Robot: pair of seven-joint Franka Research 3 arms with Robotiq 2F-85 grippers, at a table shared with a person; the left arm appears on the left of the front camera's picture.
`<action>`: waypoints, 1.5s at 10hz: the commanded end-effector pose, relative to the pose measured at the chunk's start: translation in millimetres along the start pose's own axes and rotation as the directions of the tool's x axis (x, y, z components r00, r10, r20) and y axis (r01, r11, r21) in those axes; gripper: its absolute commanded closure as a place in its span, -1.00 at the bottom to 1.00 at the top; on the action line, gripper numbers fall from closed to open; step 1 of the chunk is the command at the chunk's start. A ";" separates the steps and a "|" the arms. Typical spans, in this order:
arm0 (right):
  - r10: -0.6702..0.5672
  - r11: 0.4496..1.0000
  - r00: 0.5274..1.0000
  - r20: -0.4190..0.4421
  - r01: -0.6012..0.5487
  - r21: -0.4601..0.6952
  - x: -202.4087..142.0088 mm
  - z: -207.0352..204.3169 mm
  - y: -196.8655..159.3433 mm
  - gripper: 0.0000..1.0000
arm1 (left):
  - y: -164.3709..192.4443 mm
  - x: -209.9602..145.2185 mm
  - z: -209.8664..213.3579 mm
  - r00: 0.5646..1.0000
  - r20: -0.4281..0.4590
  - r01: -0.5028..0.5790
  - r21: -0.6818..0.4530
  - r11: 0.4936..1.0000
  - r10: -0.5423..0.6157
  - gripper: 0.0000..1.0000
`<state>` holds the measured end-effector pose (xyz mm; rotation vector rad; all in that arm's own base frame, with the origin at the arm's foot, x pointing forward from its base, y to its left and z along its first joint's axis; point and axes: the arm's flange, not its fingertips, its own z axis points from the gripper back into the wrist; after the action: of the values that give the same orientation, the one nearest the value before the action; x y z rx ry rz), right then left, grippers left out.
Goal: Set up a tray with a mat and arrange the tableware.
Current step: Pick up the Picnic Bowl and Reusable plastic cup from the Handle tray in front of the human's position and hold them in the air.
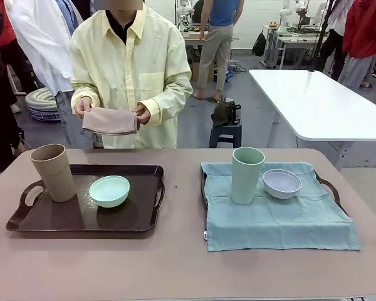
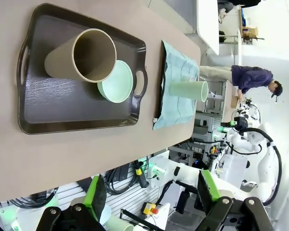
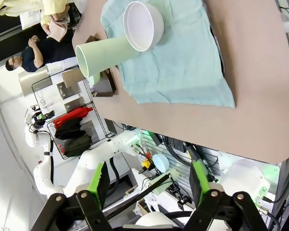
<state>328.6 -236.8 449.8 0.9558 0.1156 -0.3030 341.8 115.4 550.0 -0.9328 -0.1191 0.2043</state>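
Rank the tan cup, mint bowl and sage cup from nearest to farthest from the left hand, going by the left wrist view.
1. Tan cup and mint bowl, side by side on the dark tray: too close to call.
2. Sage cup, standing on the teal mat beyond that tray, plainly farthest from the left hand.

A tan cup [image 1: 53, 171], mint bowl [image 1: 109, 190], sage cup [image 1: 247, 174], white bowl [image 1: 282, 182] and teal mat [image 1: 276, 219].

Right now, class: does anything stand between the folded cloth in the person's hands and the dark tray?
Yes. The tan cup and the mint green bowl stand on the dark tray, cup at its left end, bowl near its middle, so the cloth would hardly lie flat there.
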 end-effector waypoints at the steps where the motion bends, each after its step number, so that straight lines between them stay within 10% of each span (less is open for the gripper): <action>1: 0.000 1.000 1.000 0.001 0.000 0.002 -0.6 -0.7 -0.8 -0.74 | 0.8 1.4 0.7 1.000 0.015 -0.001 0.004 1.000 0.001 -1.00; 15: 0.000 1.000 1.000 0.001 0.000 0.002 -0.6 -0.7 -0.8 -0.74 | 0.8 1.4 0.7 1.000 0.015 -0.001 0.004 1.000 0.001 -1.00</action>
<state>328.5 -237.0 449.9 0.9556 0.1154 -0.3034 341.7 115.6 550.0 -0.9327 -0.1194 0.2048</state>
